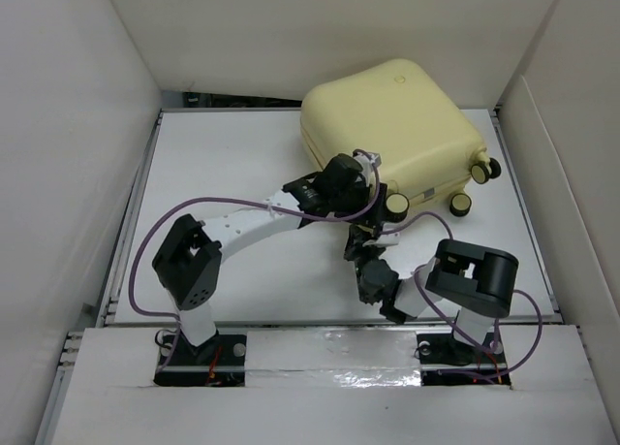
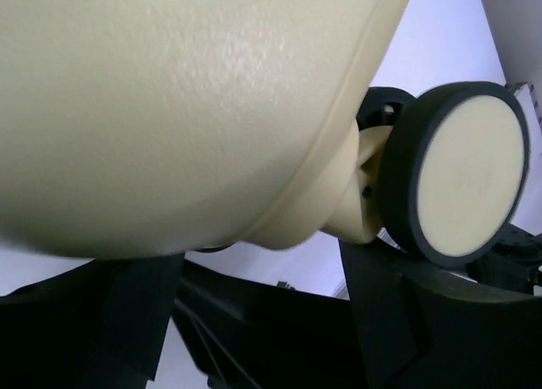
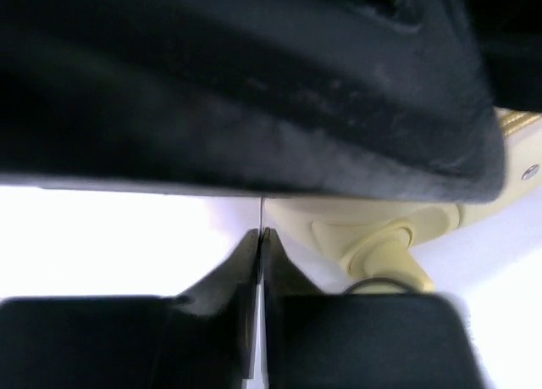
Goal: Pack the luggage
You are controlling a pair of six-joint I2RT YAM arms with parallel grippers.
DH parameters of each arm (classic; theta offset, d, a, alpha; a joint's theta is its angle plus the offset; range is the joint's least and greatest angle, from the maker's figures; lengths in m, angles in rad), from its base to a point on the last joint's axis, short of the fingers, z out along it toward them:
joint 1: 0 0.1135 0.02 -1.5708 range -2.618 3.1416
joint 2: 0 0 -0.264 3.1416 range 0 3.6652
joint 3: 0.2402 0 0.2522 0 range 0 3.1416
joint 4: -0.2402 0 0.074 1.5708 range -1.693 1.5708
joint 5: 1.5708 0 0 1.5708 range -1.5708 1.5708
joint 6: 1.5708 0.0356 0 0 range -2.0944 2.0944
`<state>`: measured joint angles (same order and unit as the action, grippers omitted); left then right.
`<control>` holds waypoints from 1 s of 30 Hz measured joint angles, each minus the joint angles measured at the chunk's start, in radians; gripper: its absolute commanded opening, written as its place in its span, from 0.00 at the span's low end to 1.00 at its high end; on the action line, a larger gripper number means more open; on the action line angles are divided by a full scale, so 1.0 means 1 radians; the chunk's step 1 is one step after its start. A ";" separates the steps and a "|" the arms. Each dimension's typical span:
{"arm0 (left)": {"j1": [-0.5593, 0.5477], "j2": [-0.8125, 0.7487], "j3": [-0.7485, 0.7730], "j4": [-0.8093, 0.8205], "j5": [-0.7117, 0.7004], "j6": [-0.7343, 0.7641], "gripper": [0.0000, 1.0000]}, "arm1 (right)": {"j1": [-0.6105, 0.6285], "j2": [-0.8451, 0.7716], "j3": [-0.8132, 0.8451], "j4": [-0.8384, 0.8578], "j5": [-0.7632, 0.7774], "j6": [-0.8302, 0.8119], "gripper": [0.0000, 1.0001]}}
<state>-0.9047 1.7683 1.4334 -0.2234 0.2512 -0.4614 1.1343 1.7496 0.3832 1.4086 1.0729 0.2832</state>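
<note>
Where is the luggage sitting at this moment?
In the top view the luggage lies closed on the far right part of the table, with its wheels toward the near right. The left pincer is at its near edge.

There is one luggage, in the upper right of the top view. Three wheels show on it there: a wheel at the shell's right edge, a wheel just below that, and a wheel further left. The left wrist view shows a single wheel at its right side.

There are two arms, the left arm and the right arm. Each carries one gripper, making two: the left gripper and the right gripper. There are two purple cables, a cable at lower left and a cable at lower right. There is one white table.
</note>
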 measured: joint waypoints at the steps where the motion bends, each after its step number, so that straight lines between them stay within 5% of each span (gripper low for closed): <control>1: 0.003 -0.018 -0.036 0.039 -0.003 -0.004 0.73 | 0.002 0.000 -0.005 0.008 -0.016 0.003 0.27; 3: 0.014 -0.073 -0.135 0.147 -0.011 -0.011 0.75 | 0.016 0.000 -0.012 0.019 -0.078 0.024 0.59; 6: 0.031 -0.211 -0.306 0.287 -0.063 -0.030 0.73 | 0.052 0.000 -0.037 0.018 -0.184 0.042 0.73; 9: 0.036 -0.406 -0.454 0.404 -0.150 -0.050 0.61 | 0.074 0.005 -0.087 -0.034 -0.279 0.068 0.75; 11: 0.036 -0.534 -0.531 0.473 -0.225 -0.051 0.46 | 0.081 -0.015 -0.122 -0.069 -0.320 0.090 0.65; 15: 0.037 -0.643 -0.630 0.575 -0.328 -0.048 0.24 | 0.092 -0.193 -0.152 -0.145 -0.371 0.125 0.00; 20: 0.038 -0.565 -0.725 0.616 -0.362 -0.041 0.18 | 0.159 -0.568 -0.023 -0.529 -0.388 0.148 0.01; 23: 0.038 -0.492 -0.752 0.625 -0.349 -0.030 0.26 | 0.198 -0.749 0.058 -0.788 -0.362 0.161 0.30; 24: 0.038 -0.470 -0.752 0.634 -0.341 -0.025 0.31 | 0.201 -0.806 0.078 -0.870 -0.345 0.165 0.48; 30: 0.029 -0.366 -0.737 0.701 -0.311 -0.005 0.48 | 0.188 -1.020 0.176 -1.322 -0.214 0.181 0.75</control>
<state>-0.8761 1.4021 0.6968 0.4778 -0.0593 -0.4660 1.3220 0.7296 0.5594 0.0868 0.8585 0.4641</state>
